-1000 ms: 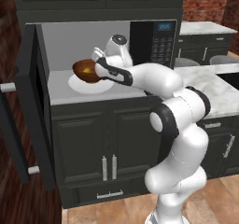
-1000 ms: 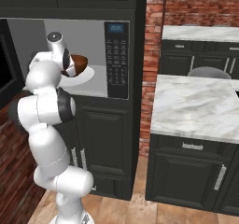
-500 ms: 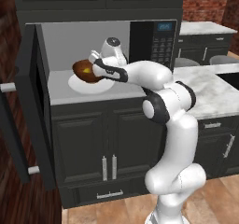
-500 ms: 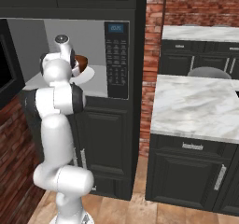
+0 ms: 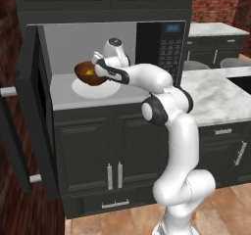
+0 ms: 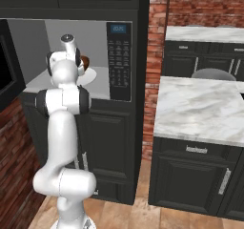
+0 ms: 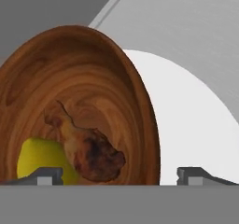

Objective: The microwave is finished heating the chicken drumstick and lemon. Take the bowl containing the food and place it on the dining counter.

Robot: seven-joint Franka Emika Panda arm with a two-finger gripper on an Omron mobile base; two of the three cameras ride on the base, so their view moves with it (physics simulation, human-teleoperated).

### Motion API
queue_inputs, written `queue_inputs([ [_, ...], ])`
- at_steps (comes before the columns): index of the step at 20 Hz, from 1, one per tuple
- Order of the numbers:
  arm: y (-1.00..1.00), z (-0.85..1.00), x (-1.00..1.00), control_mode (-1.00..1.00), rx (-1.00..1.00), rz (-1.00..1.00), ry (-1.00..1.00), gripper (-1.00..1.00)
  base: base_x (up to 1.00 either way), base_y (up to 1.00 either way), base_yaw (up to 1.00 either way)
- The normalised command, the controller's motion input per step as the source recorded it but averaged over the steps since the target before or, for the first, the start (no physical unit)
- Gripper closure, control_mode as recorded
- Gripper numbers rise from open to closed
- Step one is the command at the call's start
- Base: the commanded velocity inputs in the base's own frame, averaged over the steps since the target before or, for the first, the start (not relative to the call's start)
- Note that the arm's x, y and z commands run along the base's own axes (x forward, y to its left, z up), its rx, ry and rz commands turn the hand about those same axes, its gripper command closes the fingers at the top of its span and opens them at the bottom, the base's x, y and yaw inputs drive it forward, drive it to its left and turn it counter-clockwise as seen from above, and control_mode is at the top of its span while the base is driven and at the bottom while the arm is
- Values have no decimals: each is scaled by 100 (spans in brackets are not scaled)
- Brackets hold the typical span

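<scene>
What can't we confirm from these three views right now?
- Fingers against the bowl: hand view cuts them off at its bottom edge.
- Gripper: left base view too small to show contact.
- Lemon: partly behind the drumstick.
- Bowl in right base view: mostly behind the arm.

One bowl (image 7: 93, 97), drumstick (image 7: 88, 148), seemingly one lemon (image 7: 39, 158)

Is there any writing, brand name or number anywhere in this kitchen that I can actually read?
Blue display on the microwave: some characters glow there, too small and blurred to read.
Buttons on the panel below it: pale marks, too small to read.
Bowl, white plate, cabinets, counters: no writing.
</scene>
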Motion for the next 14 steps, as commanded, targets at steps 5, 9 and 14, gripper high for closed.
queue_inputs([
  [5,0,-44,0,-100,-2,0,0,100,0,0,0],
  [9,0,0,0,-100,0,0,0,100,0,0,0],
  [14,0,0,0,-100,0,0,0,100,0,0,0],
])
